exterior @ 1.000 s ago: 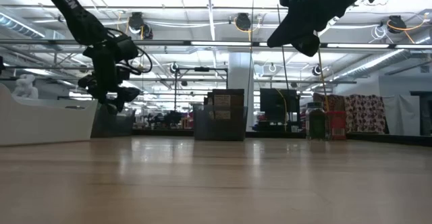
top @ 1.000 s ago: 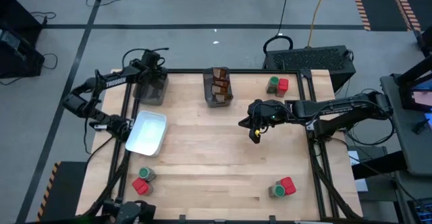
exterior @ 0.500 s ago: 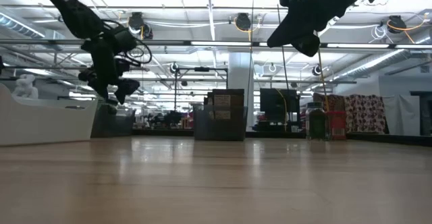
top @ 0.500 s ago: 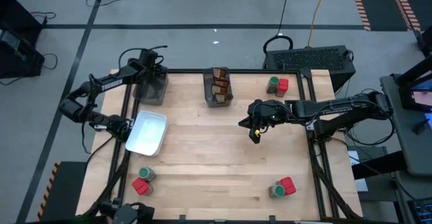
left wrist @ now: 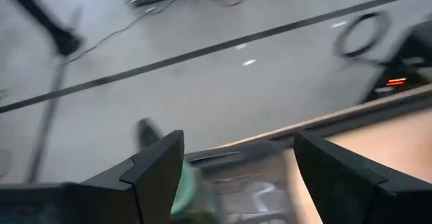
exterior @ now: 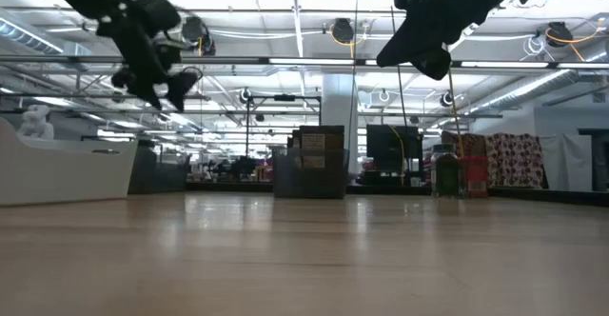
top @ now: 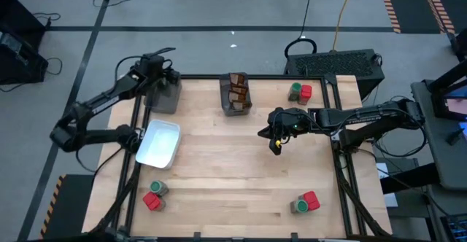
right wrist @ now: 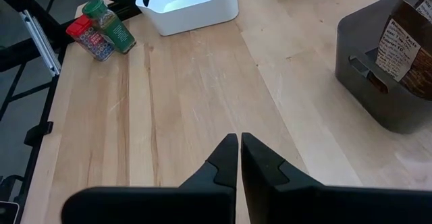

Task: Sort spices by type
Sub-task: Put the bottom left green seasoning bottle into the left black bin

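Note:
My left gripper (top: pixel 162 68) (exterior: pixel 160 95) hangs open high over the far-left corner, above a dark grey bin (top: pixel 164 96). In its wrist view (left wrist: pixel 236 140) a blurred green shape (left wrist: pixel 187 191) shows low between the fingers; what it is cannot be told. My right gripper (top: pixel 276 146) (right wrist: pixel 239 143) is shut and hovers over bare table right of centre. Brown-orange packets (top: pixel 236 90) (right wrist: pixel 403 45) stand in a second grey bin. Pairs of a green-lidded jar and a red container stand far right (top: pixel 300 91), near left (top: pixel 153 195) (right wrist: pixel 101 27) and near right (top: pixel 305 203).
A white rectangular tray (top: pixel 160 143) (right wrist: pixel 192 1) sits on the table's left side, near the left gripper's bin. The middle of the wooden table (top: pixel 233 176) is bare. Black frame rails run along the table's left and right edges.
My left gripper has risen well clear of the grey bin and drawn toward the table's far-left corner, its arm swinging outward. The right arm and all spices have stayed where they were.

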